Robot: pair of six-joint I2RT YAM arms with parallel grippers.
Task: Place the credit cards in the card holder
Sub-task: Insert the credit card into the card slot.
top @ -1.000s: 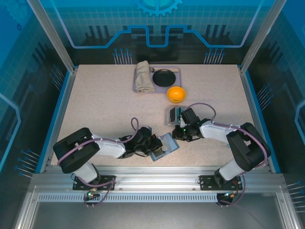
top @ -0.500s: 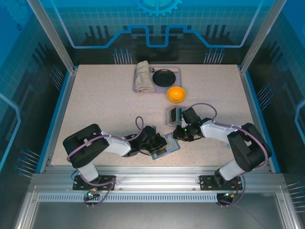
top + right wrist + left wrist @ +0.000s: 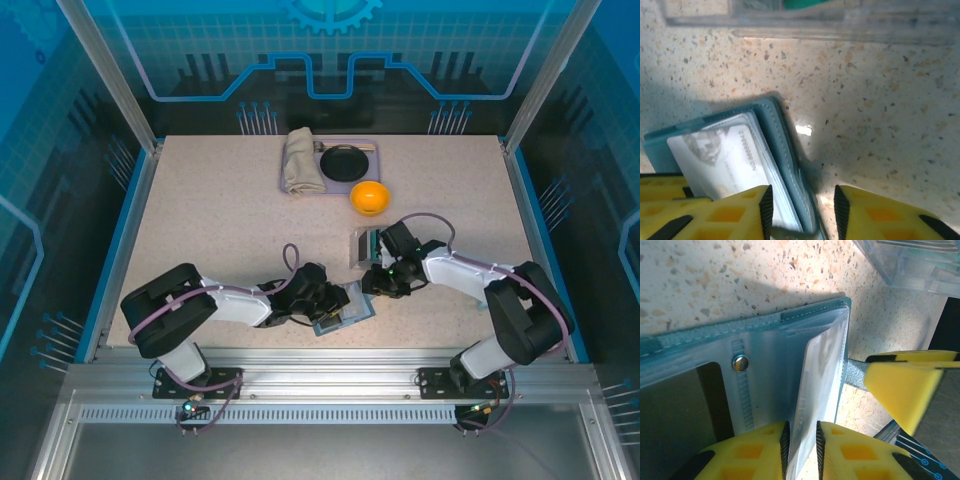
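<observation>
Your card holder point(image 3: 352, 303) lies open on the table point(image 3: 220, 230) near its 6 o'clock edge, between the two grippers. The left wrist view shows its slate-blue cover, pale inner pockets and a small metal snap point(image 3: 740, 362). A pale card point(image 3: 821, 367) rests against the inner pockets beside the fold. You cannot tell whether its far end sits in a slot. Your left gripper point(image 3: 802, 435) reaches the holder from 9 o'clock and is part open around the near edge of that card.

Your right gripper point(image 3: 802, 212) comes in from 3 o'clock. Its jaws straddle the holder's blue edge, with a little table showing on one side, so you cannot tell whether they are pressing it. In the left wrist view, one of its yellow pads point(image 3: 900, 385) touches a grey-blue flap at the holder's 3 o'clock side.

Just past the holder, toward 12 to 1 o'clock, a clear case point(image 3: 362, 243) lies flat and apart from it, with a green strip inside. Farther toward 12 o'clock sits an orange point(image 3: 369, 197) bowl, at the near corner of a tray point(image 3: 325, 190) that carries a folded cloth point(image 3: 298, 160) and a dark round dish point(image 3: 348, 162).
</observation>
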